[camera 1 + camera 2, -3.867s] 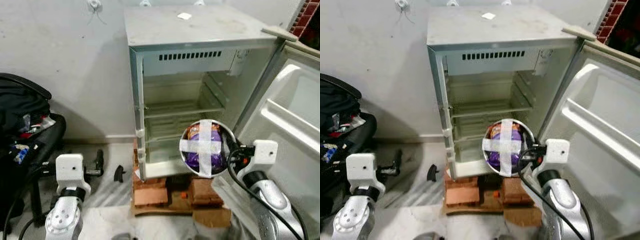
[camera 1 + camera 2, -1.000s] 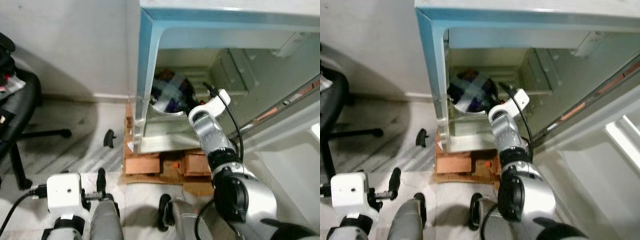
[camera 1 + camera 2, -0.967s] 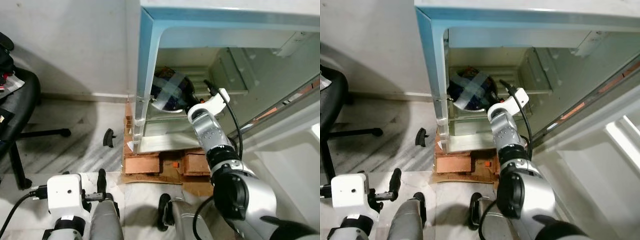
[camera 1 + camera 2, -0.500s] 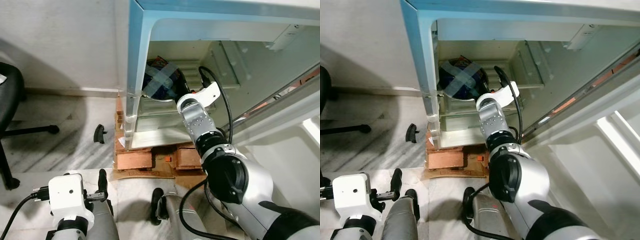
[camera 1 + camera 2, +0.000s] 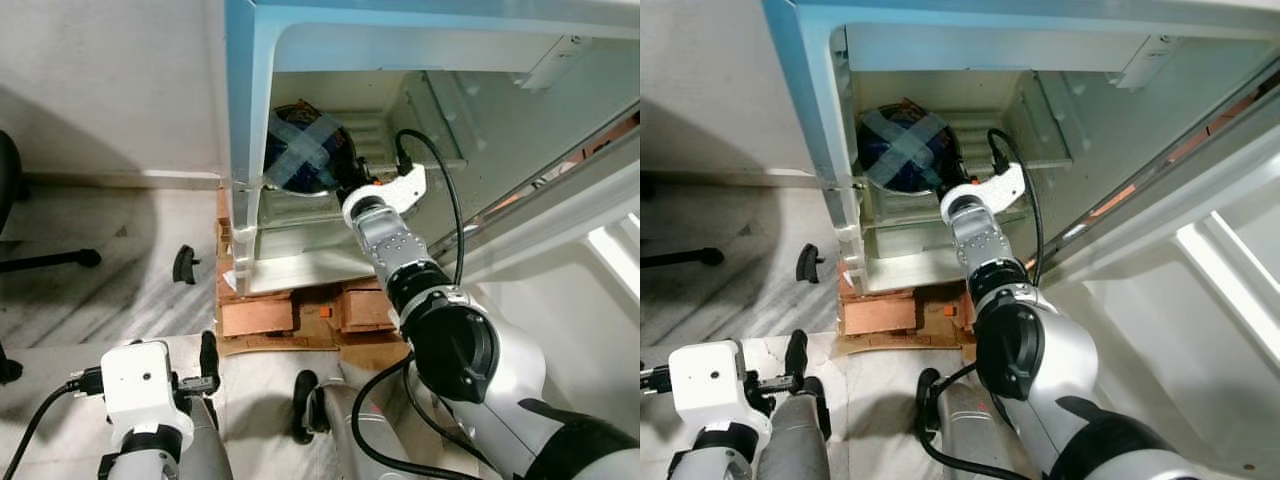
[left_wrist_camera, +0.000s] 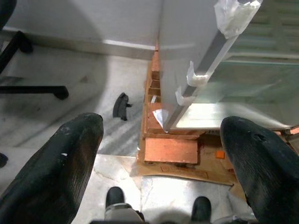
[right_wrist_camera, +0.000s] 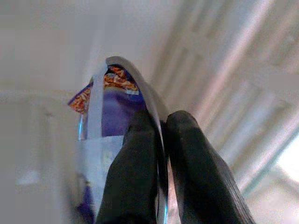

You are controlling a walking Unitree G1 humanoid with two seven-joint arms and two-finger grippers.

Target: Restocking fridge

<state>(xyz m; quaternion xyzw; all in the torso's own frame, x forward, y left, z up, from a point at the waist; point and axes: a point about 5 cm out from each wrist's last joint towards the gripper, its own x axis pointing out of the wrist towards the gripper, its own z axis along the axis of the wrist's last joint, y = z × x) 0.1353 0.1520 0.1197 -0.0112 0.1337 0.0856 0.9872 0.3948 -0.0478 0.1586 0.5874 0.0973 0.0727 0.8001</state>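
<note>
Right claw (image 7: 161, 154) pinching taped bowl (image 5: 303, 150) rim, inside fridge (image 5: 250, 150) — still held, being moved into place; left claw (image 6: 163, 158) wide, idle.

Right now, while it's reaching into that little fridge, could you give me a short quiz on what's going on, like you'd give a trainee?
1. True or false: the right gripper is pinching the rim of the steel bowl.
2. Multiple choice: where is the bowl? A) on the floor, B) inside the fridge, C) on top of the fridge.
3. Fill in the blank: the left gripper, held low over the floor, has its fingers ____.

Key
1. True: in the right wrist view one black finger sits on each side of the rim.
2. B: it sits at the left side of the open compartment, strips of tape crossed over its mouth.
3. Open: the two fingers are spread wide with nothing between them.
</note>
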